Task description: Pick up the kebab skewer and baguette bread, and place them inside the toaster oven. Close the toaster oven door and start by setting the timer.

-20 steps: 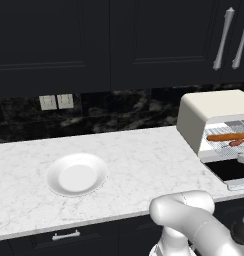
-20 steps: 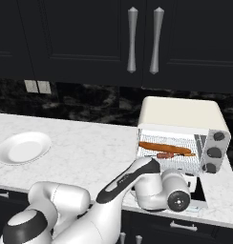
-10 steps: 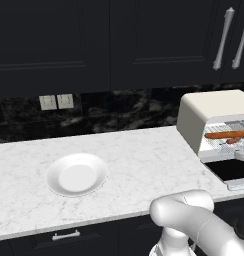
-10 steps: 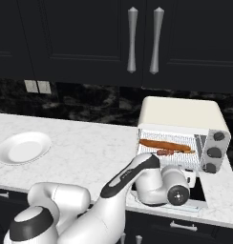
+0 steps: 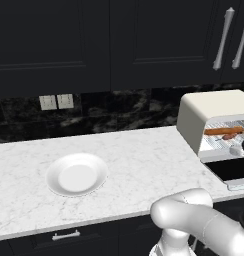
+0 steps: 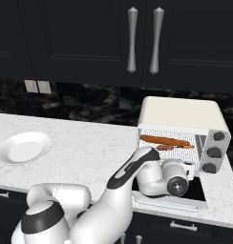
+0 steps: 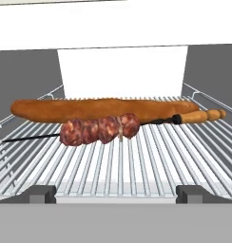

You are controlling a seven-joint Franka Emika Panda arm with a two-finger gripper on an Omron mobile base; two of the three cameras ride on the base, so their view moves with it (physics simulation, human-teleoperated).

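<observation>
While the hand looks straight into the oven, its two dark finger tips (image 7: 42,193) stand far apart at the bottom of the hand view, so the gripper (image 7: 116,194) is spread wide and holds nothing. Just ahead of the tips lies the wire rack (image 7: 137,166), and on it rests the kebab skewer (image 7: 100,129), its reddish meat chunks near the middle and its orange handle pointing to the right. Directly behind the skewer, touching it or nearly so, lies the baguette bread (image 7: 101,109), stretched along the rack.

From the right base view I see the arm bent down in front of the toaster oven (image 6: 180,112), with the baguette (image 6: 165,140) and the skewer (image 6: 165,147) both inside. The toaster oven door (image 6: 197,190) hangs open and lies flat, mostly covered by the wrist. Three knobs (image 6: 214,152) stand in a column on the right face of the oven. In the left base view the white plate (image 5: 76,174) sits bare on the marble counter (image 5: 144,155), well apart from the oven (image 5: 214,107).

I judge that both foods are already placed, so the step in hand is a reach further into the oven. The next move asks the hand to go further into the oven mouth; after that the door must be shut and one knob must be turned for the timer
</observation>
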